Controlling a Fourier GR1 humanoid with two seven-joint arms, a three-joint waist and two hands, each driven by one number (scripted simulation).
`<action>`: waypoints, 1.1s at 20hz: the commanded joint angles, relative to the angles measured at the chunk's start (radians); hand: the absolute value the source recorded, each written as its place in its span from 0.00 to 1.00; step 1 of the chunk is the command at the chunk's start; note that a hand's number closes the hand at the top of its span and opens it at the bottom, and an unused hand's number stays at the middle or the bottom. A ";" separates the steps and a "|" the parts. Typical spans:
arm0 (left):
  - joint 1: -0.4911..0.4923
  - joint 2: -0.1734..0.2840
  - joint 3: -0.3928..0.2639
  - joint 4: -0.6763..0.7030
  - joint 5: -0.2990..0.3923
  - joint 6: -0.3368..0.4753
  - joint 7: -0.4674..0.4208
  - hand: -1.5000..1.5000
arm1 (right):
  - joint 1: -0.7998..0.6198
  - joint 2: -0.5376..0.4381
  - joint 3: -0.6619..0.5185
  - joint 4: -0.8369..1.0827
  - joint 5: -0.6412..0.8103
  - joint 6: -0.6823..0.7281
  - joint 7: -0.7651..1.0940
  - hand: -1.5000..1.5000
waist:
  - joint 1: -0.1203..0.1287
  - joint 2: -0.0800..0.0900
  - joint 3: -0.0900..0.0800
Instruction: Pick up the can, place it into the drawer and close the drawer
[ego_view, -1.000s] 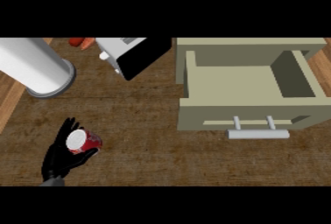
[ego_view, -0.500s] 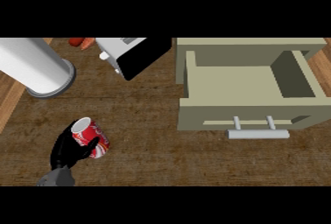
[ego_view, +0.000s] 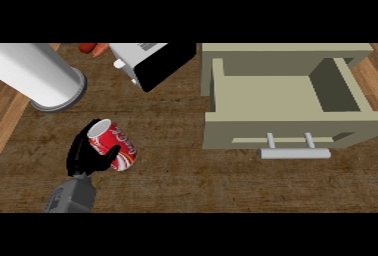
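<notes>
Carrying the can (ego_view: 112, 145) across to the drawer (ego_view: 284, 102) is judged to be the step in hand, and it is best done by keeping the can level and raised above the drawer's front wall before it is lowered inside. Nearest the view's lower edge, at its left, the left hand (ego_view: 83, 155) is seen at the end of a grey forearm, its black fingers and thumb curled round the red and white can, which is tilted with its silver top pointing up and to the left; whether the can is touching the table (ego_view: 177, 180) or lifted off it cannot be told. The right hand is not shown. To the right of the can a wide stretch of bare brown table is left for the sweep toward the drawer, and nothing is seen lying in that path. The drawer's front, with its pale handle (ego_view: 294, 150), juts toward the viewer and should be cleared from above, not struck from the side. Inside, the drawer is open and holds nothing that can be seen. Farther off, a large white cylinder (ego_view: 40, 75) is set at the left, well apart from the can, and a white and black appliance (ego_view: 151, 62) lies between it and the drawer's back corner.
</notes>
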 joint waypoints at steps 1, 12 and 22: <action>-0.019 -0.043 -0.028 -0.023 -0.007 0.059 -0.016 1.00 | 0.022 0.003 0.014 -0.063 -0.029 -0.039 0.050 0.00 | -0.002 0.001 -0.001; -0.113 -0.051 -0.257 -0.314 -0.012 0.381 0.157 1.00 | 0.004 0.003 0.071 -0.033 0.061 -0.067 -0.008 0.00 | 0.000 -0.001 0.000; -0.297 -0.051 -0.287 -0.416 -0.084 0.542 0.379 1.00 | 0.052 0.003 0.042 -0.012 -0.013 -0.030 -0.048 0.00 | -0.005 0.000 0.000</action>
